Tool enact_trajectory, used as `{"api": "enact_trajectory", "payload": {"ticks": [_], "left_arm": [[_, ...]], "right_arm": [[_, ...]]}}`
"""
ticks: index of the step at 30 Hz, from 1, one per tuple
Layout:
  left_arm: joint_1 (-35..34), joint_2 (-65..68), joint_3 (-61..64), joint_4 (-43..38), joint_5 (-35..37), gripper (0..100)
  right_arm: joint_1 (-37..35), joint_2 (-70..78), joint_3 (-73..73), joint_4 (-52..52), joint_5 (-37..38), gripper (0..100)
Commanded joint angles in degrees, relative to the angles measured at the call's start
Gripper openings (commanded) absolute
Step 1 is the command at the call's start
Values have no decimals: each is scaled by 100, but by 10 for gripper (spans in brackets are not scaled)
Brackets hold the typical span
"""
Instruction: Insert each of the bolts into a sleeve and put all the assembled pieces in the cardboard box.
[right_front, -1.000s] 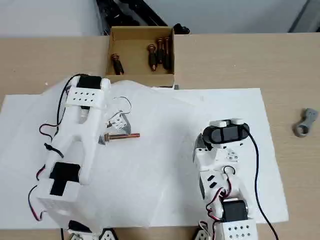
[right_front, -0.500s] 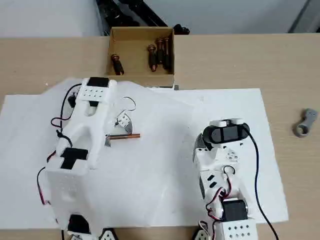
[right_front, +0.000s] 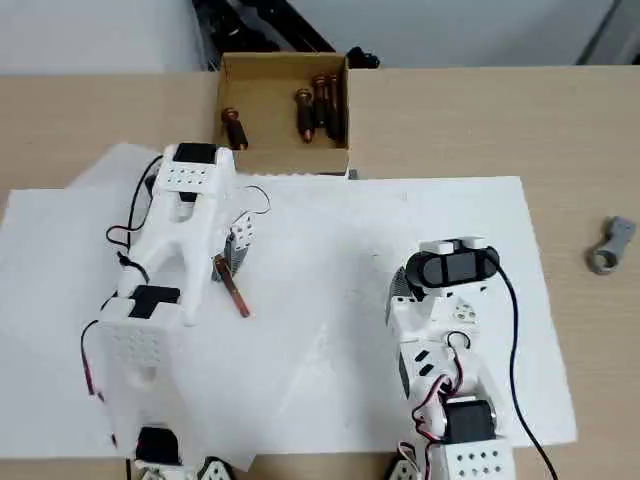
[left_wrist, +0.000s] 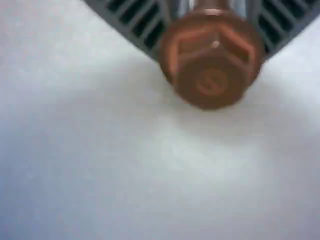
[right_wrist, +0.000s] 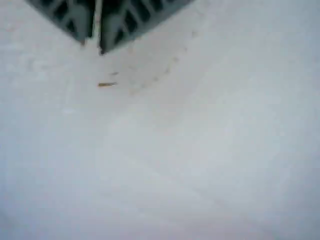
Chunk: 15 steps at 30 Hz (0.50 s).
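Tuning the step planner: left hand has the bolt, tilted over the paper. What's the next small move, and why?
Probably raise the left hand a little before swinging toward the cardboard box. It's shut on the bolt, which hangs tilted with its low end close to or on the white paper; lifting first should avoid snagging the sheet.

left gripper (left_wrist: 212, 12) clamped on a copper bolt (left_wrist: 212, 67); bolt seen end-on, hex head on a round flange facing the camera; small bright dot at head centre, blurred raised mark on the face beside it; dark ribbed fingers (left_wrist: 132, 22) flank the bolt on both sides, meeting it just behind the flange; shank hidden behind the head; white sheet (left_wrist: 125, 175) lies behind the bolt, plain, soft folds, slightly darker patch right beside the head
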Motion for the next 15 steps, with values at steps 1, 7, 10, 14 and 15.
{"api": "enact_trajectory", "payload": {"ticks": [1, 7, 10, 14, 15], "left_arm": [[-193, 79, -4, 176, -185, 5], [-202, -554, -4, 185, -563, 5], [-185, -1451, -57, 176, -826, 5], [-185, -2681, -338, 167, -1459, 5], [-185, -2980, -391, 167, -1574, 6]], "right_arm": [[-22, 31, 79, 13, 9, 3], [-22, 31, 79, 13, 9, 3], [-22, -4, 79, 13, 9, 3], [-31, -4, 79, -31, 9, 3], [-40, -13, 79, -40, 9, 3]]}}
